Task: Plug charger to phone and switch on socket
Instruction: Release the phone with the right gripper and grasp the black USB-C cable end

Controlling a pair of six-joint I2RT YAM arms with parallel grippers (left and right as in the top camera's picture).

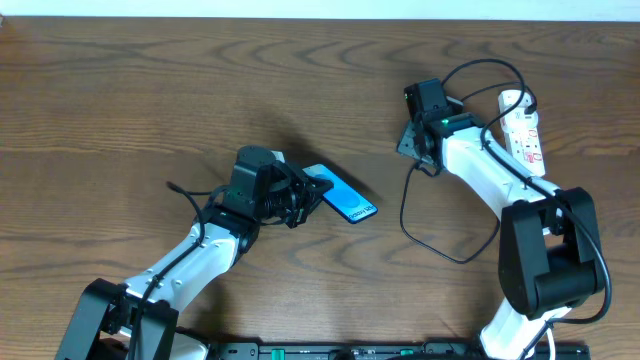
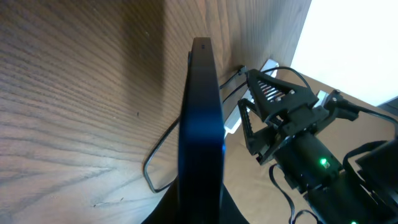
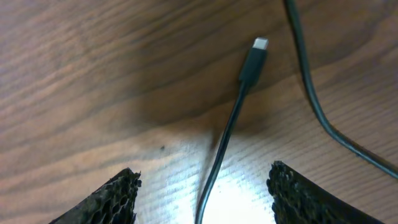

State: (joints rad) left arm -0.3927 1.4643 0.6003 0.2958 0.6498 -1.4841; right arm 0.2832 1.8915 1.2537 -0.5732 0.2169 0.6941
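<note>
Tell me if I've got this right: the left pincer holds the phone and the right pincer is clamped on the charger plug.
Not quite. The left pincer does hold the phone, but the right pincer is open, not clamped: the right wrist view shows the charger plug lying loose on the table between its spread fingers.

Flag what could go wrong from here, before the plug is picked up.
1. The charger plug tip lies flat ahead of the open right gripper; closing here might pinch only the thin cable, leaving the tip free to swing.
2. The left gripper holds the phone by one end, so the push of plugging in could pivot or slip it.
</note>
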